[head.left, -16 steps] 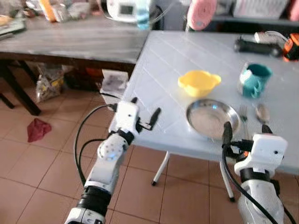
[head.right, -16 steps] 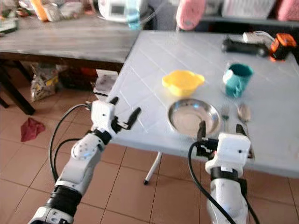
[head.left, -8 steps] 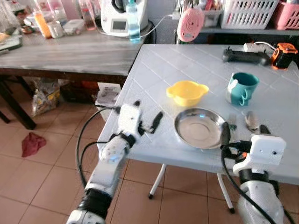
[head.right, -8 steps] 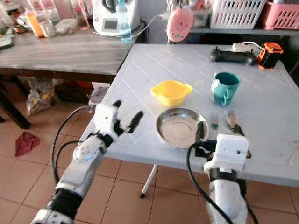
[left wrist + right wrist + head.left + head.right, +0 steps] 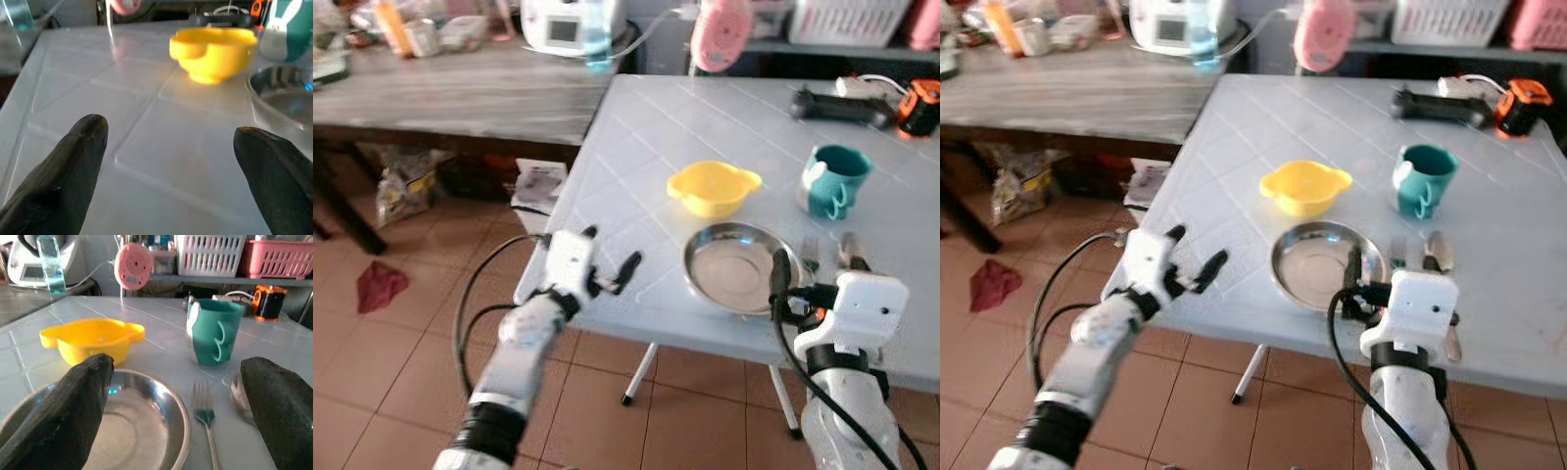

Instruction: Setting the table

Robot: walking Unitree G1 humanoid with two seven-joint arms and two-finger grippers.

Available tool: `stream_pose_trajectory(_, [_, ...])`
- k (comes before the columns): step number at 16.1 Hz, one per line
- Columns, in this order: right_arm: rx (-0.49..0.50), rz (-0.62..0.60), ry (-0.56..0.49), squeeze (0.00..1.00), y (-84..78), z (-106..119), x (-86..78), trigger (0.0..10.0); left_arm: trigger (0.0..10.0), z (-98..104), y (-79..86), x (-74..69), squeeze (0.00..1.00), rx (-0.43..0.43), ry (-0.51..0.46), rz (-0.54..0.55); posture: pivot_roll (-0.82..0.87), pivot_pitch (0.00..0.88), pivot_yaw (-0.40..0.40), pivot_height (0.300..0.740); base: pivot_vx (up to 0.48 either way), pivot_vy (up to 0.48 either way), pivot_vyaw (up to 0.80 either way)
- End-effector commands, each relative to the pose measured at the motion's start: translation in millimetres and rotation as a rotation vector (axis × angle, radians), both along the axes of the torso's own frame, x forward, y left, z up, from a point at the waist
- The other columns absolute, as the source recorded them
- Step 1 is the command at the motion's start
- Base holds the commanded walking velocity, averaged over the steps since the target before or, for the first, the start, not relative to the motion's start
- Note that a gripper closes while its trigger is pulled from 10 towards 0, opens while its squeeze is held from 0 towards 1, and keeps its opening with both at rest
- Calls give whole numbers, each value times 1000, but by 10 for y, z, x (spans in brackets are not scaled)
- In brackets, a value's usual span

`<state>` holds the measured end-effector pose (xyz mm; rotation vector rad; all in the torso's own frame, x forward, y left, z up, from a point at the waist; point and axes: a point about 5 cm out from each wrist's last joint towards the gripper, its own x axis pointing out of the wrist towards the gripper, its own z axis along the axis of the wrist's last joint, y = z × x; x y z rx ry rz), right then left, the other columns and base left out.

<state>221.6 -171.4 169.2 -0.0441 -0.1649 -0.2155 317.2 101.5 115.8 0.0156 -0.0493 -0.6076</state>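
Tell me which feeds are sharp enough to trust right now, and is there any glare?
Left eye and right eye views: slightly soft, table items readable. Left wrist view: sharp yellow bowl, window glare across the white table, left claw fingers sharp. Right wrist view: crisp teal mug; a small glint on the steel plate.

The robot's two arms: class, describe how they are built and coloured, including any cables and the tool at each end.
Both arms are white tubes with black joint bands. Each ends in a white, boxy wrist housing carrying a tool of two long black fingers with rounded tips: left tool, right tool. Thick black cables loop loosely from each white housing down along the arm. No markings can be made out.
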Motion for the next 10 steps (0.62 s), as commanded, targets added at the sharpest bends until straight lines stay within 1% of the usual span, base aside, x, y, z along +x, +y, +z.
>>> stream_pose_trajectory(1, [22,-8,5,0,-16,30,-6,10000,10000,0,0,0,0,-4,18,-44,-50,127,25,714,0,0,0])
stream_pose_trajectory(2, [47,35,25,0,7,17,11,10000,10000,27,26,44,0,-4,23,-47,-50,127,25,714,0,0,0])
stream_pose_trajectory(3, [64,35,33,0,3,8,20,10000,10000,20,18,59,0,-8,47,-71,-44,125,23,714,0,0,0])
stream_pose_trajectory(6, [77,0,65,0,-66,-36,67,10000,10000,35,13,81,0,-31,80,-130,-39,125,23,714,0,0,0])
stream_pose_trajectory(7, [78,-61,87,0,-138,-47,94,10000,10000,68,-13,74,0,-37,79,-171,-39,125,23,714,0,0,0])
stream_pose_trajectory(8, [97,-81,81,0,-161,-45,111,10000,10000,81,-25,73,0,-38,76,-179,-33,126,26,714,0,0,0])
stream_pose_trajectory(9, [121,-71,67,0,-157,-42,121,10000,10000,86,-33,71,0,-38,74,-186,-33,126,26,714,0,0,0])
stream_pose_trajectory(10, [138,-70,26,0,-164,-33,128,10000,10000,103,-45,66,0,-33,65,-202,-33,128,28,714,0,0,0])
